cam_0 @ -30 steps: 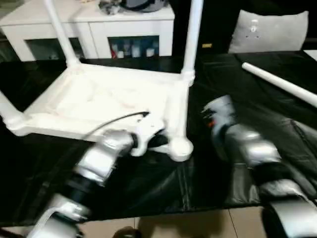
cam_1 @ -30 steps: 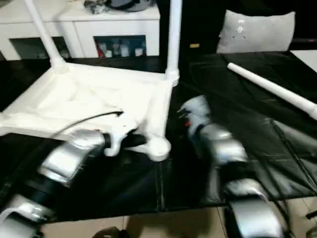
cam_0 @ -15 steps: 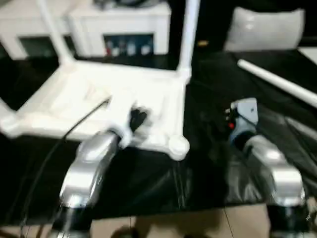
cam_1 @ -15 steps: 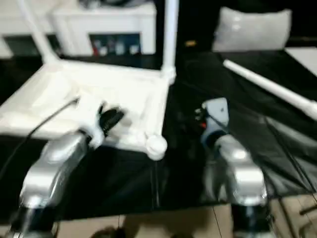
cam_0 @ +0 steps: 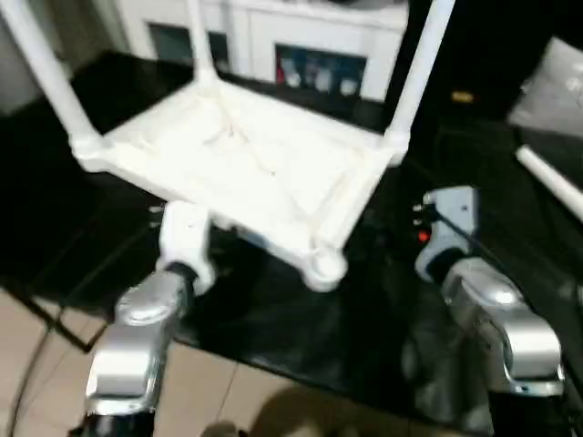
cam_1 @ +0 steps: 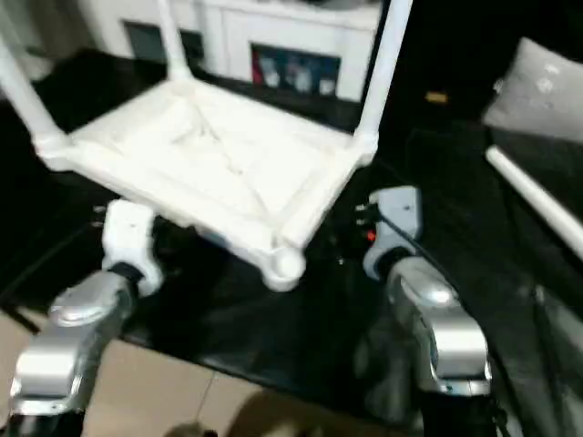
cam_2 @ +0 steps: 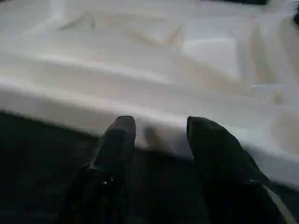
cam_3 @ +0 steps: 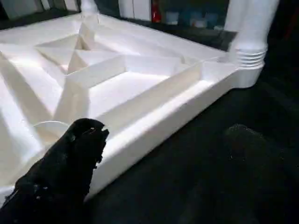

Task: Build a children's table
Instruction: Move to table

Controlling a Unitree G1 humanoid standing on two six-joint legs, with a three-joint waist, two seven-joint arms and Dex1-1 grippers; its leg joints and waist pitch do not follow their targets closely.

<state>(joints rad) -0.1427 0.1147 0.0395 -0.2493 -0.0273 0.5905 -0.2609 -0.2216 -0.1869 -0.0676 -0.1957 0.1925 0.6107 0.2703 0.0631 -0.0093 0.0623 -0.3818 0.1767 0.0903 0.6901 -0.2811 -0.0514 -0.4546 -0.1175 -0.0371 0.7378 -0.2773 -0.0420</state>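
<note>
Head views: table [cam_0: 246,168], white plastic, lies upside down on the black counter [cam_0: 301,319], ribbed underside up. Its long axis runs from near right to far left. Three legs stand upright in corner sockets: far left [cam_0: 41,68], far middle [cam_0: 200,41], far right [cam_0: 421,68]. The near right socket [cam_0: 323,267] has no leg in it. A fourth leg [cam_0: 551,182] lies flat on the counter, well apart to the right, long axis running from near right to far left. White cabinet [cam_0: 301,41] stands beyond the counter; grey cushion [cam_1: 542,86] at far right. Silver left forearm [cam_0: 137,337] reaches toward the table's near edge; silver right forearm [cam_0: 496,319] is to the right of the empty socket.

Left wrist view: left hand [cam_2: 159,140], two black fingers parted with a clear gap, holding nothing, tips just short of the table's near rim [cam_2: 93,100].

Right wrist view: right hand, one black finger [cam_3: 70,168] in front of the rim, the other a dark blur over the counter; spread wide, nothing held. Ribs form triangular cells; one leg's ridged foot [cam_3: 250,56] sits in the far corner.
</note>
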